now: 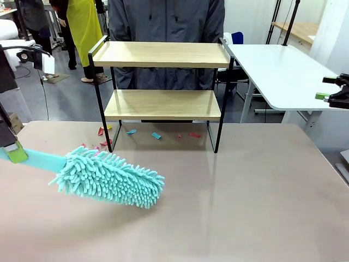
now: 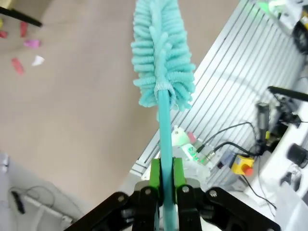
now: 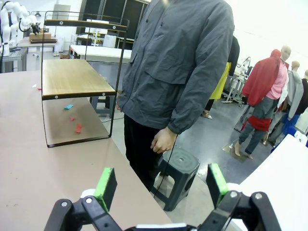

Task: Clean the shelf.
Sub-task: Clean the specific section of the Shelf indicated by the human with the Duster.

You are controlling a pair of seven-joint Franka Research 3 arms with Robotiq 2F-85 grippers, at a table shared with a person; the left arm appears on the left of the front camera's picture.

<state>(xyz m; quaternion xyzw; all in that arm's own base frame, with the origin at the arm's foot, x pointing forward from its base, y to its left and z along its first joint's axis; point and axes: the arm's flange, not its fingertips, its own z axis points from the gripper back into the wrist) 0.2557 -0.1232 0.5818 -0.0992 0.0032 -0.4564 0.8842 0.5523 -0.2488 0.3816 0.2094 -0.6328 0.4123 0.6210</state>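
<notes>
Left gripper [image 2: 163, 185], nearest the camera at the left edge of the table [image 1: 256, 207]: the jaws are drawn in narrow and clamped on the duster [image 1: 109, 179], with one green pad [image 2: 155, 175] pressed against each side of the thin teal handle [image 2: 165, 125]. The handle is gripped near its end. The fluffy teal head [image 2: 161, 53] is carried well above the near-left part of the table, pointing toward the middle; it does not touch the surface.

Right gripper [image 3: 161, 185], at the right edge of the front view and well apart from the duster: the jaws are spread wide, nothing is held between the pads and nothing is touched.

Scraps [image 1: 131, 132], red and teal, are scattered on the table around the left legs of the shelf [image 1: 162, 54] and under its lower board.

The shelf is set upright at the far edge of the table, left of the middle, with two wooden boards on a black frame.

A person [image 3: 178, 62] in a grey jacket is seen standing just behind the shelf. The hand [image 3: 163, 140] is hung at the hip with fingers loosely curled; whether anything is held cannot be told. A stool [image 3: 179, 166] is placed by the person's legs. A white table [image 1: 283, 71] is seen at far right
</notes>
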